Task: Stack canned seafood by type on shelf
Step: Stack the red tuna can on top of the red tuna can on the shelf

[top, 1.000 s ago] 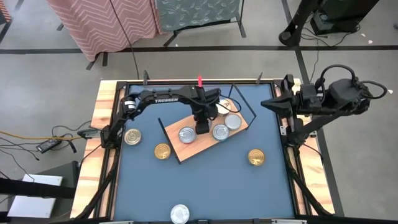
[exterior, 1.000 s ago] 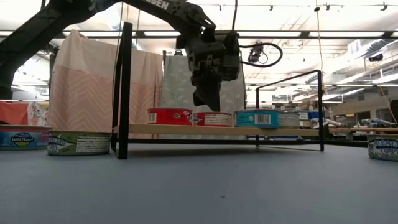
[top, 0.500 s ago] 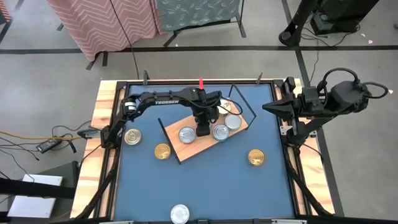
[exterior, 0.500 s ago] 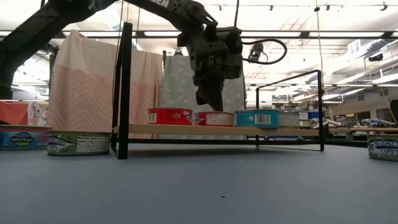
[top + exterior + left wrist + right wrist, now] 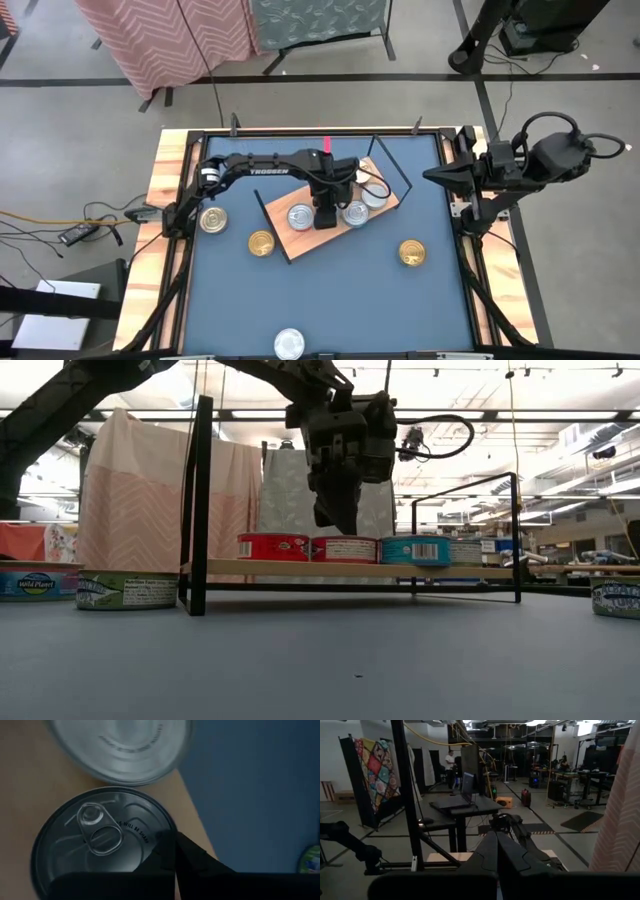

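Shelf (image 5: 300,240), angled on blue table (image 5: 340,300): four silver-lidded tins (image 5: 300,216); left gripper (image 5: 325,217), fingers together above them. Right gripper (image 5: 496,851) closed, off-table.

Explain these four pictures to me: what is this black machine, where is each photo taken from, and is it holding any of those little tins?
It is a robot with two black arms at a blue table. One picture looks straight down, one looks level across the tabletop, and two come from cameras on the wrists.

The left gripper hovers, shut and holding nothing, over a wooden shelf with black wire ends. On the shelf are silver-lidded cans; the left wrist picture shows one pull-tab lid close up.

The right gripper waits shut at the table's edge; its camera sees only the room.

Loose on the table lie gold-lidded cans and another silver-lidded can near the front edge.
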